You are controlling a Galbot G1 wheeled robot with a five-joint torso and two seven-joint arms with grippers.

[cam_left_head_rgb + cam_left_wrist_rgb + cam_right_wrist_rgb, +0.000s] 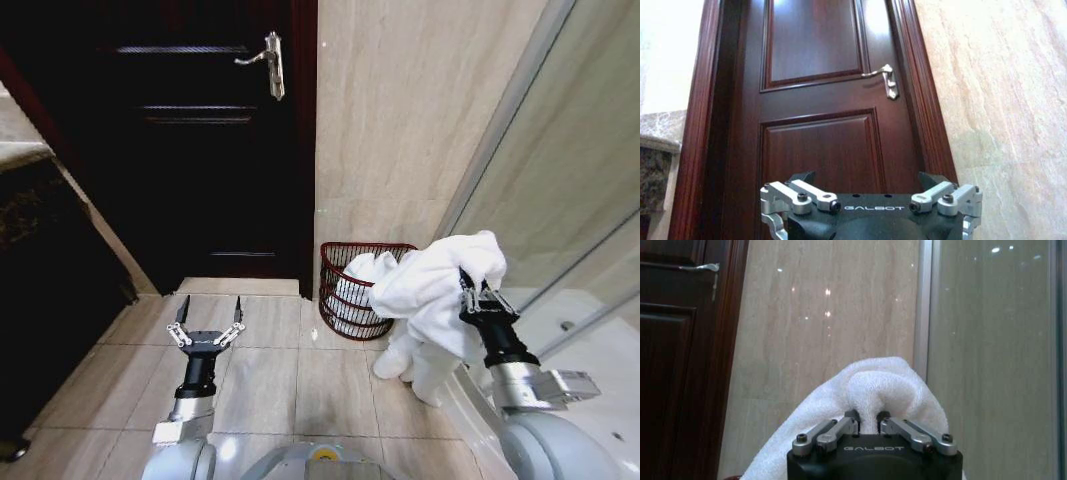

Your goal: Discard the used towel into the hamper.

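The white towel (432, 290) hangs from my right gripper (477, 287), which is shut on a bunched fold near its top. One end of the towel lies over the rim and inside the hamper (345, 295), a dark red-brown wire basket standing on the floor against the tiled wall; the other end droops toward the floor on the right. The right wrist view has the towel (873, 390) pinched between the fingers of the right gripper (867, 416). My left gripper (208, 313) stands open over the floor tiles, left of the hamper, with nothing in it.
A dark wooden door (190, 130) with a metal handle (268, 62) stands behind the left gripper. A beige tiled wall (410, 120) rises behind the hamper. A glass shower panel (570, 180) and a white ledge (590, 340) close off the right.
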